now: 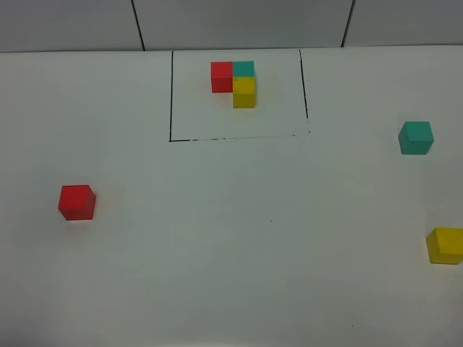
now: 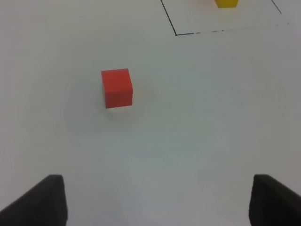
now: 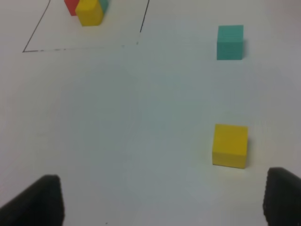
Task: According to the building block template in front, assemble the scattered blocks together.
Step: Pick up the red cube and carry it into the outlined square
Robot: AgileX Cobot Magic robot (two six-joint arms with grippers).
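Your left pincer [image 2: 157, 202] stood apart; red block [image 2: 117, 88] lay ahead of it, not touching. Your right pincer [image 3: 162, 200] was apart too; yellow block [image 3: 230, 145] lay just ahead, teal block [image 3: 230, 42] farther.

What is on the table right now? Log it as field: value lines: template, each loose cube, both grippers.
template: red, teal and yellow cubes in an L inside the black frame, far centre of the table
red cube: alone, left side
teal cube: alone, right side, farther back
yellow cube: alone, right edge, nearer than the teal cube
left gripper: open, empty, red cube ahead of it
right gripper: open, empty, yellow cube ahead of it
assembly: not yet begun; the loose cubes lie apart
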